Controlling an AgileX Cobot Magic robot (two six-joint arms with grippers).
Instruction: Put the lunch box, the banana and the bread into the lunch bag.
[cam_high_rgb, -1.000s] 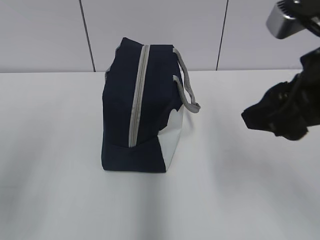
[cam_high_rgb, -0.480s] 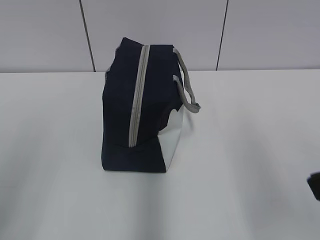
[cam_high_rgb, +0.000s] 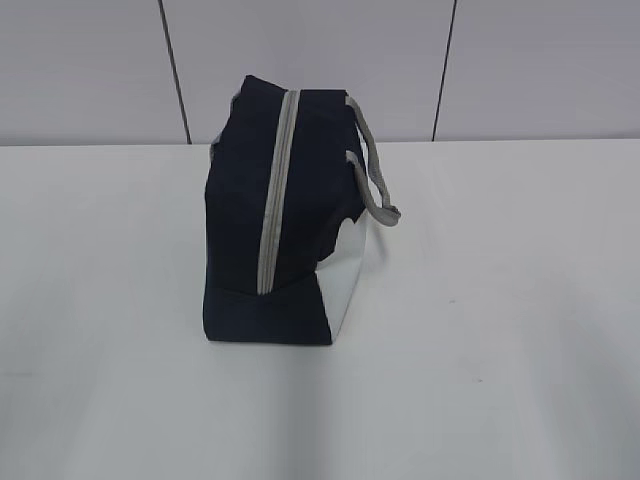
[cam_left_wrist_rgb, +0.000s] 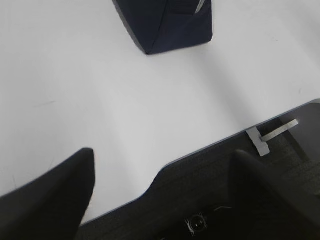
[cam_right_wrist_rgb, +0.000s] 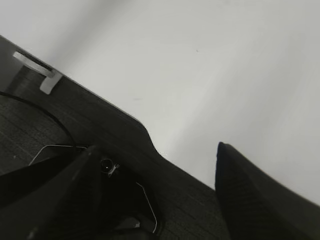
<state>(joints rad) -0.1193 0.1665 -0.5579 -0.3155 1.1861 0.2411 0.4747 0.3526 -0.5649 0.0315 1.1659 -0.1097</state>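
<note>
Left wrist view is showing the left gripper (cam_left_wrist_rgb: 160, 195) hanging high over the near edge of the white table (cam_left_wrist_rgb: 125, 100), its two dark fingers (cam_left_wrist_rgb: 55, 195) standing wide apart with nothing between them. Under it a dark textured surface (cam_left_wrist_rgb: 210, 170) is running beside the table edge, with a small grey metal bracket (cam_left_wrist_rgb: 267, 137) sitting on it just beyond the right finger. Farther out, at the top of this view, a corner of the boxy navy-blue fabric lunch bag (cam_left_wrist_rgb: 170, 25) is resting on the table, well apart from the gripper.

In the right wrist view the right gripper (cam_right_wrist_rgb: 155, 200) is hovering over the same kind of dark textured surface, jaws spread wide and holding nothing. A thin black cable (cam_right_wrist_rgb: 47, 117) is curving across that surface, and another small grey bracket (cam_right_wrist_rgb: 42, 72) is lying near the table edge. Beyond it only bare white tabletop is showing.

In the exterior view the lunch bag (cam_high_rgb: 260, 220) is standing upright left of the table's middle, its grey zipper (cam_high_rgb: 277, 190) running closed up the narrow face toward the camera. Its white side panel (cam_high_rgb: 348, 275) is facing right, and the grey webbing handles (cam_high_rgb: 372, 175) are drooping over that side. Behind the table a pale panelled wall (cam_high_rgb: 320, 60) is closing the scene. Neither arm is appearing in this view.
</note>
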